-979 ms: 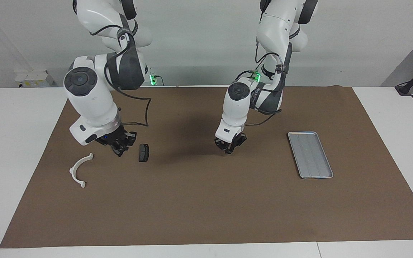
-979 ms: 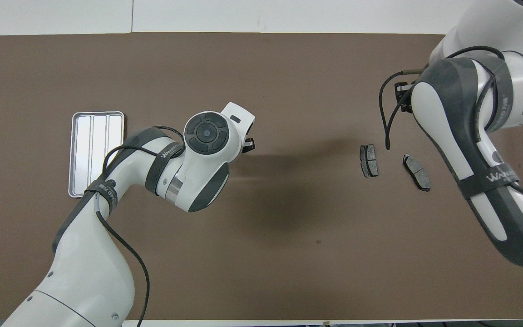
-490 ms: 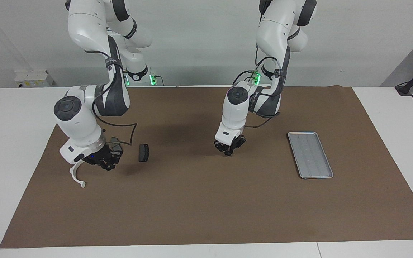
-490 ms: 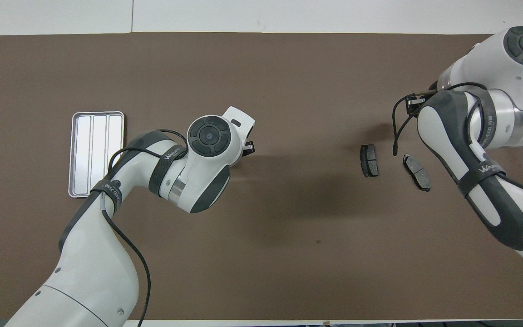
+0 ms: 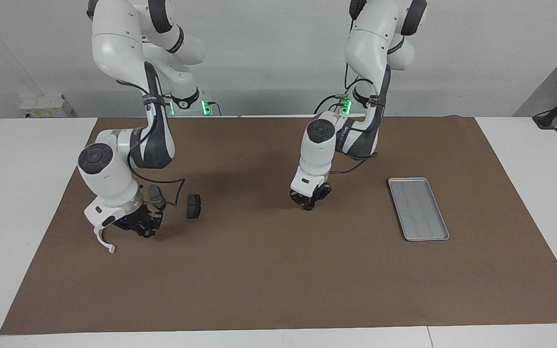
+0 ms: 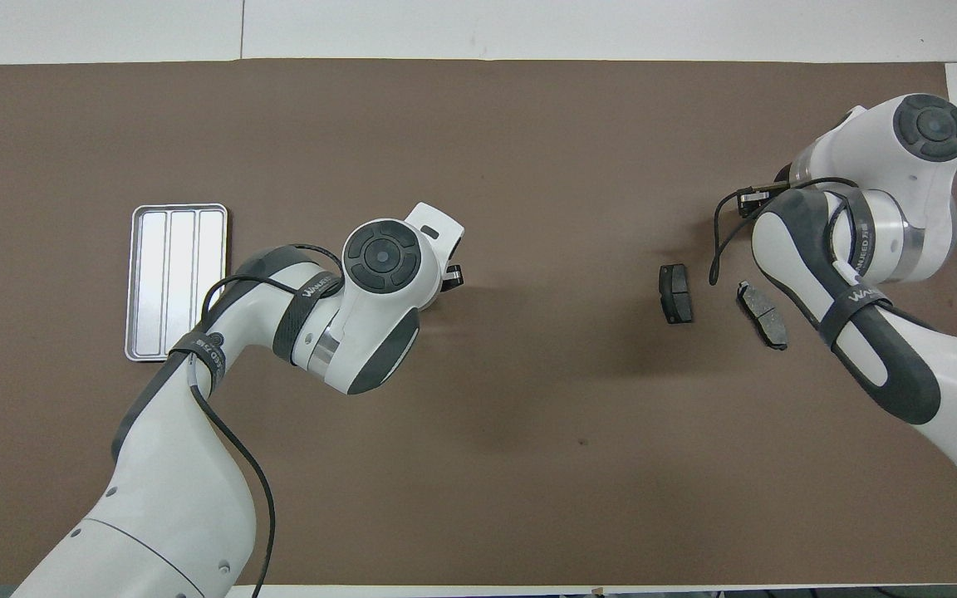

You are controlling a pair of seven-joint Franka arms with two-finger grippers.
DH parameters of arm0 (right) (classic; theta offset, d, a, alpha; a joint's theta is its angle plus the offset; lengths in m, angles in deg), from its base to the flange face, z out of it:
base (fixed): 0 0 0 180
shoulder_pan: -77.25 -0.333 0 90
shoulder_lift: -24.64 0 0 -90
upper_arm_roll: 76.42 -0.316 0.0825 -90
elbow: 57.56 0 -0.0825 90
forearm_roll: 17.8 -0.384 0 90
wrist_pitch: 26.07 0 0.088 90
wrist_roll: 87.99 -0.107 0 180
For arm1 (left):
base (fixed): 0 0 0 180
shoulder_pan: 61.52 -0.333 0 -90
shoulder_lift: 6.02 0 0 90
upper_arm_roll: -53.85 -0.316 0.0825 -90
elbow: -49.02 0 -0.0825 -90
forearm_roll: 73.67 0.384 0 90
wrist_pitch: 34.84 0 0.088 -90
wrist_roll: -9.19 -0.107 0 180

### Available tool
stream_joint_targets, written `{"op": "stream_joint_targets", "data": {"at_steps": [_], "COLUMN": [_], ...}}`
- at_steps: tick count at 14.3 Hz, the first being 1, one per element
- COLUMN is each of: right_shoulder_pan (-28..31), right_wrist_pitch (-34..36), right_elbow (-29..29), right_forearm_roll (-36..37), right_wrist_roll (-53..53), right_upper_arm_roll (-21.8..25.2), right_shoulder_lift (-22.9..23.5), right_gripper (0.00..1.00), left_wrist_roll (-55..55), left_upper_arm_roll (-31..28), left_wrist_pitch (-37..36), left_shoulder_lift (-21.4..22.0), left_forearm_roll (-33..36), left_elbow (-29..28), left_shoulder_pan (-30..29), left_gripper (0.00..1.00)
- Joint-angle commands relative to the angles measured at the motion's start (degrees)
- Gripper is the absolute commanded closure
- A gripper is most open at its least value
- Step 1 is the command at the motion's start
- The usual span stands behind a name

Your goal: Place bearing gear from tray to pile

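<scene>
Two changes over the last second: right tool [image 5: 147,231] is dropping from beside the pad [image 5: 193,206] to low over the mat [image 5: 278,280], just beside the bracket [image 5: 100,239], at the pile [image 6: 763,314]; left tool [image 5: 308,206] is barely shifting, waiting low over mid-mat, partly closed, most likely on something hidden from view. Whether the right tool is open, or carrying anything, I cannot tell. Tray [image 5: 418,208] is lying toward the left arm's end, ribs bare, no gear showing on it or elsewhere on the bench [image 5: 27,193]. Judging: delivery at the pile is probably underway or finishing. Gear's heading and long axis: cannot tell, it is not showing. Tray's long axis is running roughly from the robots outward; the pad is lying the same way
</scene>
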Motion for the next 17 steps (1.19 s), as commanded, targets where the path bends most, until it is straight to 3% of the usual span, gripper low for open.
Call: {"op": "stream_joint_targets", "data": {"at_steps": [1, 2, 4, 6, 7, 8, 9, 10, 14, 17], "right_shoulder_pan": [1.56, 1.56, 1.56, 1.56, 1.56, 1.56, 1.56, 1.47, 0.24, -2.04], "right_wrist_pitch": [-2.06, -2.58, -2.59, -2.33, -2.15, -2.06, -2.06, -1.8, 4.34, 10.13], "right_elbow": [-0.16, -0.16, -0.16, -0.16, -0.16, -0.16, -0.16, -0.16, 0.28, 0.54], "right_forearm_roll": [-0.3, -0.3, -0.3, -0.39, -0.39, -0.39, -0.48, -0.39, -0.3, -0.21], "right_wrist_roll": [2.55, 2.63, 2.55, 2.28, 2.28, 2.11, 2.11, 2.11, 1.93, -0.68], "right_upper_arm_roll": [-0.67, -0.67, -0.67, -0.67, -0.67, -0.67, -0.67, -0.67, -0.5, -0.67], "right_shoulder_lift": [0.75, 1.1, 1.11, 1.11, 1.11, 1.02, 1.02, 0.76, -3.53, -7.93], "right_gripper": [1.0, 1.0, 1.0, 1.0, 1.0, 0.75, 0.22, 0.0, 0.0, 0.0], "left_wrist_roll": [0.9, 0.99, 0.9, 0.82, 0.82, 0.82, 0.82, 0.73, -5.12, -18.02], "left_upper_arm_roll": [-1.09, -1.09, -1.09, -1.09, -1.09, -1.09, -1.09, -1.09, -2.4, -2.23], "left_wrist_pitch": [1.96, 2.13, 2.75, 2.23, 1.87, 1.17, -0.23, -1.89, -4.98, -8.58], "left_shoulder_lift": [0.88, 0.88, 0.88, 0.88, 0.88, 0.88, 0.88, 0.79, 3.85, 7.55], "left_forearm_roll": [1.31, 1.49, 1.58, 1.75, 1.93, 2.02, 2.02, 2.02, 3.16, 2.64], "left_elbow": [-1.87, -1.87, -1.87, -1.79, -1.61, -1.26, -0.39, 1.45, 5.95, 7.0], "left_shoulder_pan": [1.09, 1.09, 1.0, 1.09, 1.09, 1.09, 1.0, 0.74, -5.13, -15.92], "left_gripper": [0.87, 0.78, 0.42, 0.15, 0.1, 0.09, 0.08, 0.07, 0.06, 0.06]}}
